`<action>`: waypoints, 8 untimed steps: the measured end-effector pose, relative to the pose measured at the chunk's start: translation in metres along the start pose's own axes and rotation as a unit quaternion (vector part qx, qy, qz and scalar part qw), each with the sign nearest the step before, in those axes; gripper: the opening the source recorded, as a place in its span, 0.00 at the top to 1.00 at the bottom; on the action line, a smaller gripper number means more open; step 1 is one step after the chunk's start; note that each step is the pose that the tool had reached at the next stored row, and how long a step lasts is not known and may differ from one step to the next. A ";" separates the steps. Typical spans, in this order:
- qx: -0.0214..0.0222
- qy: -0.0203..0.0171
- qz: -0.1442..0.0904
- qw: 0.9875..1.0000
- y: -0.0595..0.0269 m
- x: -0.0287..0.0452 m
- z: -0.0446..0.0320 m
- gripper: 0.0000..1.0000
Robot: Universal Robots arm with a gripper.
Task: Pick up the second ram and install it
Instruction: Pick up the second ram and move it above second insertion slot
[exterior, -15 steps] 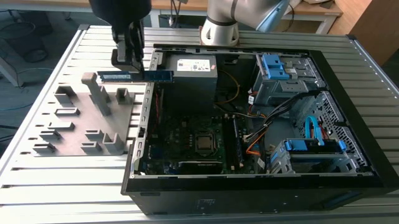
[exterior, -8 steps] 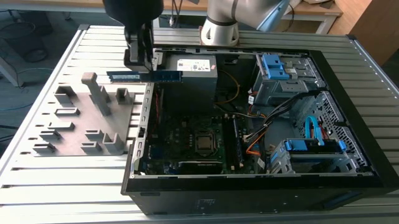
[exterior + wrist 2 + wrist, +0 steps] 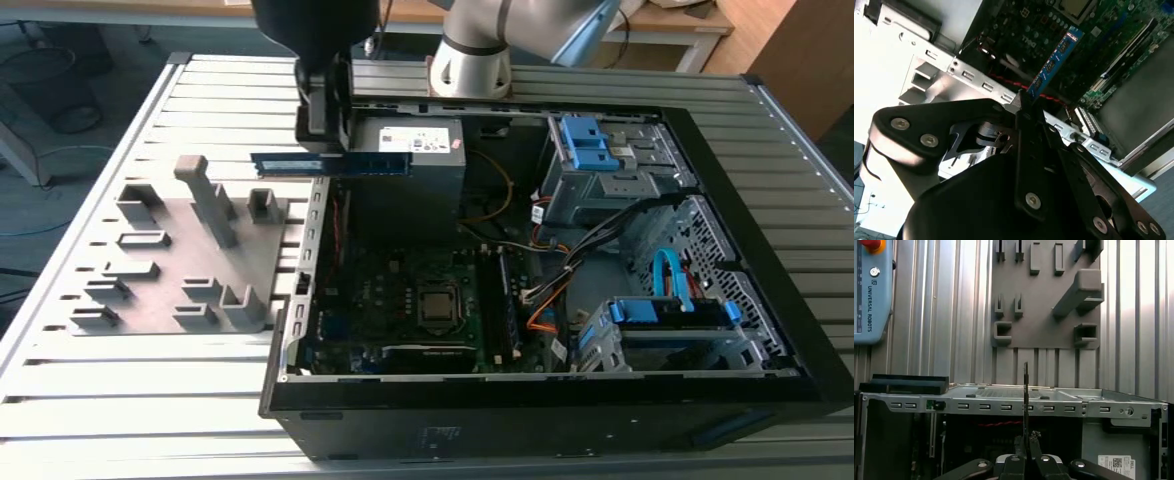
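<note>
Second ram (image 3: 367, 163), one stick, tight between the jaws, above one open computer case (image 3: 534, 400)

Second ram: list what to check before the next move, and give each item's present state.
1. Grip: gripper shut on the second ram: ok.
2. Ram clear of the grey fixture plate: ok, held in the air.
3. Ram over the memory slots: not ok; it hangs by the case wall on the exterior view's left.
4. A slot empty to take it: cannot tell.
5. Slots free of cables: cannot tell.
</note>
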State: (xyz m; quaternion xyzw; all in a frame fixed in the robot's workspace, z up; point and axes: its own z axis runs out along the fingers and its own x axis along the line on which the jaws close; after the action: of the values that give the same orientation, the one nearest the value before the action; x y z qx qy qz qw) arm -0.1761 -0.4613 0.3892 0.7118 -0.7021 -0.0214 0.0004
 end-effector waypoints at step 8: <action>0.000 0.000 0.000 1.000 -0.0189 0.0002 -0.0004 0.86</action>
State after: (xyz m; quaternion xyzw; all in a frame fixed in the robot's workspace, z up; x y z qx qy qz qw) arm -0.1572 -0.4613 0.3891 0.7118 -0.7021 -0.0214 0.0004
